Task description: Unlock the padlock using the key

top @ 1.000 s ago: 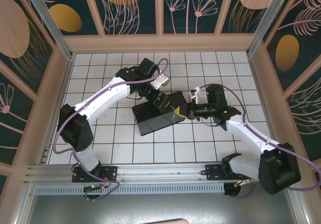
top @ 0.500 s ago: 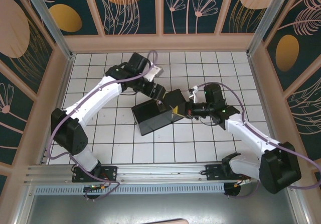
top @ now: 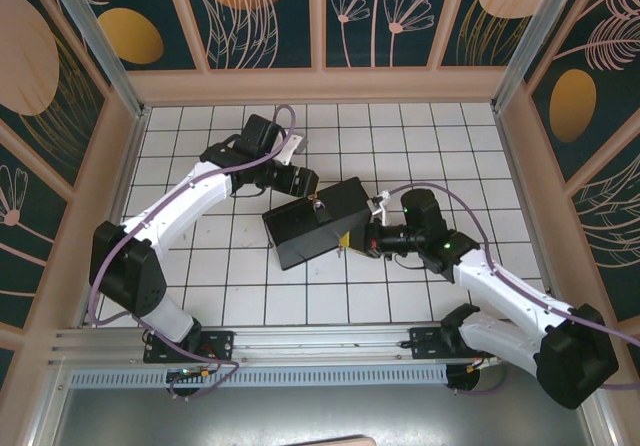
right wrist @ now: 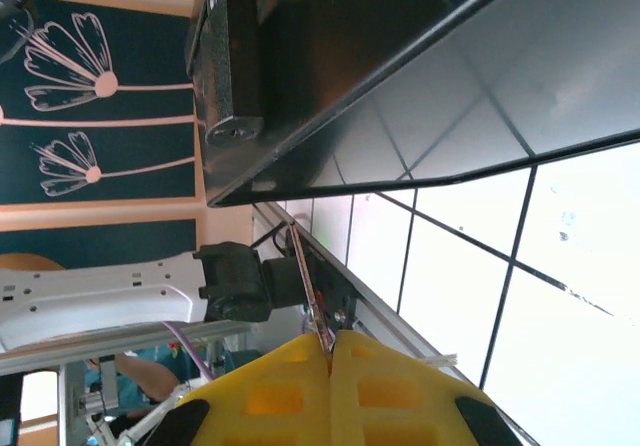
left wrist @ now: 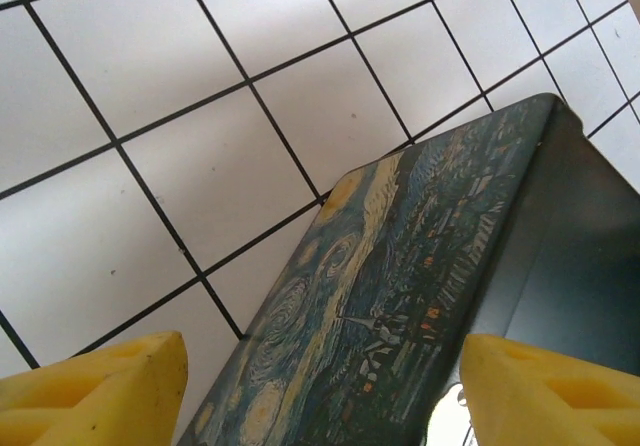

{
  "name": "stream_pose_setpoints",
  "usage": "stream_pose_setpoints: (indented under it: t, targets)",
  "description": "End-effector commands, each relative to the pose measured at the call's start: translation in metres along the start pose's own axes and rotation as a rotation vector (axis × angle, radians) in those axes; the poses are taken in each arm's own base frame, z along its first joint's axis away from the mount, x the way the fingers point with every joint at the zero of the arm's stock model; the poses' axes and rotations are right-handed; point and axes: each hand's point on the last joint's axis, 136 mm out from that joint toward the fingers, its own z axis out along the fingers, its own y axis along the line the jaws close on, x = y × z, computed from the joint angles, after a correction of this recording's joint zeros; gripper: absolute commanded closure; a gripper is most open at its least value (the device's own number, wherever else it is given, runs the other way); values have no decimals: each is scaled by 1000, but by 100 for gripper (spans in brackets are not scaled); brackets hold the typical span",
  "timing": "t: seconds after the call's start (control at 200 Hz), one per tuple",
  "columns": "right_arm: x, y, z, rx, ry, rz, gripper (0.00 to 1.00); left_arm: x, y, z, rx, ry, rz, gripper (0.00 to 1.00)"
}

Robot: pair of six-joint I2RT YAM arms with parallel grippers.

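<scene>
Key insertion is in hand: the right pincer (right wrist: 330,338), pressed together on the thin key (right wrist: 306,288), sits just short of the padlock (right wrist: 230,61) on the painted box (left wrist: 400,296), over which the left pincer (left wrist: 320,406) hovers spread, so next the key tip needs lining up with the keyhole.

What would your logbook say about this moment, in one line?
left claw: open above box | right claw: shut on key | key: short of padlock, not inserted | padlock: at box edge
</scene>
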Motion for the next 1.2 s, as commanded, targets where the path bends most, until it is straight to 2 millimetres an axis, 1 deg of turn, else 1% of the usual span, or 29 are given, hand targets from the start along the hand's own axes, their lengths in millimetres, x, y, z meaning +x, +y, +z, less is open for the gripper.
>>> stream_pose_setpoints:
  t: [0.0, 0.195, 0.37, 0.706, 0.826, 0.926, 1.196]
  targets:
    - [-11, 16, 3, -68, -42, -26, 100, -6, -1, 4, 27, -28, -18, 28]
    - [-14, 23, 8, -104, -48, -27, 100, -4, 0, 7, 31, -21, -23, 29]
    - [-17, 24, 10, -110, -52, -22, 100, -4, -3, 6, 45, -23, -21, 29]
    - [-18, 17, 14, -97, -47, -1, 100, -4, -4, 4, 49, -28, -24, 29]
    - [-20, 19, 15, -113, -52, 9, 100, -3, -6, 3, 59, -28, -29, 29]
    - [-18, 15, 18, -103, -38, 29, 100, -4, -8, 2, 73, -34, -36, 29]
    - [-20, 12, 15, -116, -68, 69, 100, -4, -10, -1, 81, -49, -52, 30]
